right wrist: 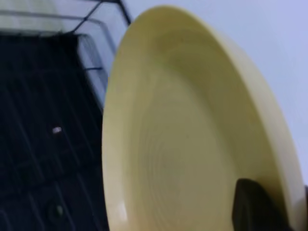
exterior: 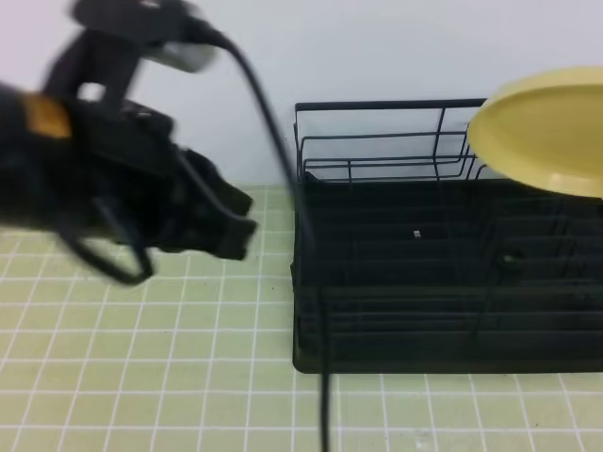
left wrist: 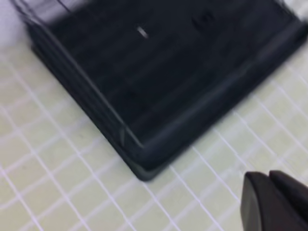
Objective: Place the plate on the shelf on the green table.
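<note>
The pale-yellow plate [exterior: 546,127] is tilted in the air over the back right of the black wire shelf [exterior: 396,282], which stands on the green table [exterior: 141,367]. The plate fills the right wrist view [right wrist: 183,144]. My right gripper [right wrist: 281,207] is shut on its rim, with one dark finger [right wrist: 255,207] on the inner face. The right gripper is out of the high view. My left gripper [exterior: 240,218] hovers left of the shelf, empty, with its fingers together. Its fingertips [left wrist: 274,202] show at the lower right of the left wrist view, near the shelf's front corner [left wrist: 139,168].
A black cable [exterior: 283,160] hangs from the left arm down past the shelf's left side to the front edge. A white wall [exterior: 377,47] stands behind the shelf. Green tiles lie left of and in front of the shelf.
</note>
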